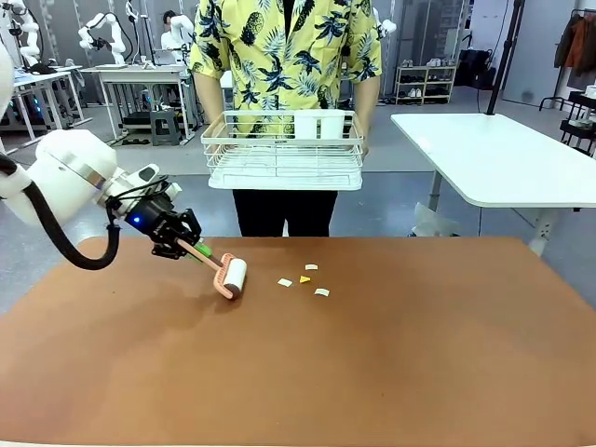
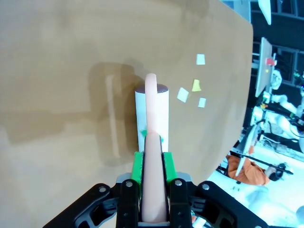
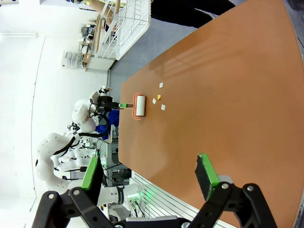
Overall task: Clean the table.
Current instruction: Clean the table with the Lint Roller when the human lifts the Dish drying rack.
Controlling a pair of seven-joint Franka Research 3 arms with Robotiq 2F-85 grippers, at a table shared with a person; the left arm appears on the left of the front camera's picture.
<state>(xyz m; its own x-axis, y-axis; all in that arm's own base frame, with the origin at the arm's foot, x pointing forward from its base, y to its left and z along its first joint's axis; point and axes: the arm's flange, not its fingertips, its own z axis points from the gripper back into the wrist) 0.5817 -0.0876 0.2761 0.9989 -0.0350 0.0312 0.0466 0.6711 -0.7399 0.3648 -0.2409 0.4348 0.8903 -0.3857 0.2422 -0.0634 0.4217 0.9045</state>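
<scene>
- The left hand [image 1: 191,246] is clamped on the pink handle of a lint roller [image 1: 234,276]. In the left wrist view, the left hand [image 2: 153,170] has its green pads [image 2: 137,167] pressed against both sides of the handle.
- The handle slopes down and away from the fingers to a white roll. The roll lies crosswise to the handle, low on the table [image 1: 419,354], and seems to rest on it.
- The lint roller [image 2: 162,118] casts a soft shadow on the table [image 2: 57,71] to one side.
- Just beyond the roll, towards the middle of the table, lie a few small paper scraps [image 1: 321,292]. Three are white and one is yellow, all loose and apart from the roll. The left wrist view shows the paper scraps [image 2: 183,94] near the roll's end.
- The right hand [image 3: 148,171] has its fingers spread wide with nothing between them, and it hangs above the table [image 3: 237,95]. From there the lint roller [image 3: 140,106] and paper scraps [image 3: 163,107] are well away.
- The reddish-brown table spans the whole near part of the front view.
- At the far edge a person [image 1: 284,47] in a yellow leaf-print shirt holds a white wire rack [image 1: 284,149] at waist height, above the floor and off the table.
- A white-topped table [image 1: 503,158] stands behind on the right.
</scene>
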